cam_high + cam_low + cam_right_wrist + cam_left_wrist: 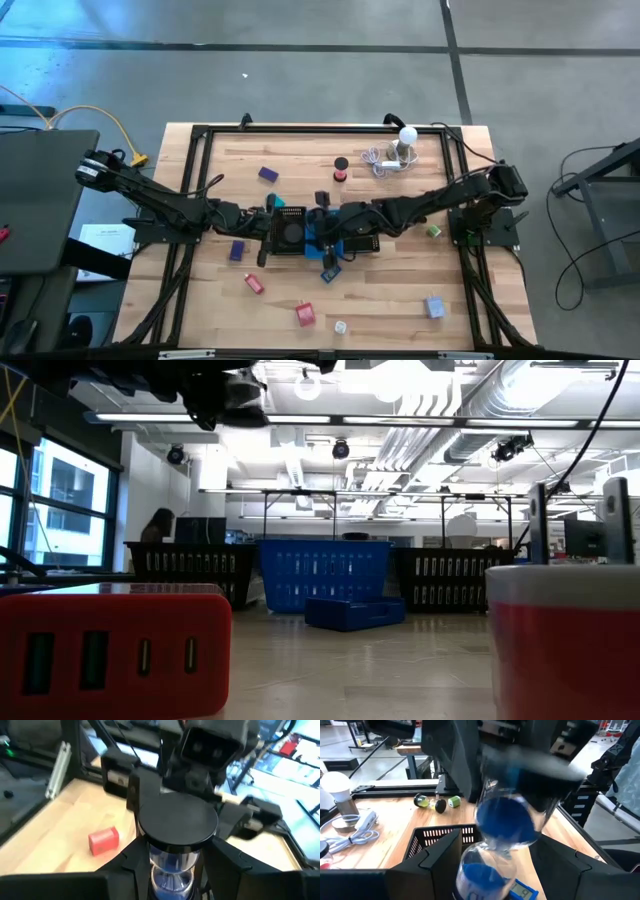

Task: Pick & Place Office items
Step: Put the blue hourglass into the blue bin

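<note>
An hourglass with blue sand point(504, 826) and black end caps point(177, 822) hangs above the black mesh tray point(288, 232) at the table's middle. The two arms meet there. My left gripper point(303, 226) reaches in from the left and my right gripper point(336, 226) from the right, the right one shut on the hourglass, the left part open around it. Small blocks lie loose on the wood: a purple one point(268, 175), a red one point(254, 284), another red one point(305, 315), a grey one point(434, 307). My left gripper has the hourglass's lower bulb point(481, 876) between its two fingers point(439, 862), coming level from the table's left. The hourglass leans, clear of the tray. The pads' exact place is hidden by the glass. My right gripper pinches the hourglass just under its upper black cap point(172, 865), one finger point(131, 865) on each side. It comes from the table's right, slanting a little down. The cap stands above the fingers, facing up.
A white bulb point(406, 138) with coiled cable stands at the far right. A red spool point(341, 170), a green spool point(433, 231) and a blue item point(330, 272) lie nearby. The low view is filled by a red block point(110, 650) and a red spool point(565, 645).
</note>
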Controlling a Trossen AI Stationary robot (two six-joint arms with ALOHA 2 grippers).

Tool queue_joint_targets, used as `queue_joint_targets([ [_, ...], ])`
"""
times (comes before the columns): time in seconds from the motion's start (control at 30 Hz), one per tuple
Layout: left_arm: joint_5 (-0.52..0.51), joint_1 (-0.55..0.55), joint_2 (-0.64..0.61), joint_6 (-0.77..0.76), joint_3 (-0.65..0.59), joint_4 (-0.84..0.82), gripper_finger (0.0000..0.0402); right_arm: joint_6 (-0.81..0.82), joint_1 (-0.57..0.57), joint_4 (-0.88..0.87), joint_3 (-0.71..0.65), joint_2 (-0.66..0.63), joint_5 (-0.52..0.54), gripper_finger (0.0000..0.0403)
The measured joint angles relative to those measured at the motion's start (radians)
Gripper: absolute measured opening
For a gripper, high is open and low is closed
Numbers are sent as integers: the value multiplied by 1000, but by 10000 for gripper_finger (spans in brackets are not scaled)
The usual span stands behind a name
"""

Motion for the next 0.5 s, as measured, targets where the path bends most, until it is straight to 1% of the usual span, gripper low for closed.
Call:
queue_joint_targets([
  [0.07, 0, 0, 0, 0, 0, 0, 225, 0, 9, -15, 0, 0, 22, 138],
  [0.2, 0, -1, 0, -3, 0, 0, 225, 3, 17, -20, 0, 0, 32, 138],
  [0.3, -1, -8, 0, -12, 0, 0, 225, 14, 17, -50, 0, -1, 74, 138],
  [0.5, 0, -21, -1, 11, -1, -1, 225, 73, 18, -153, 2, -55, 90, 137],
])
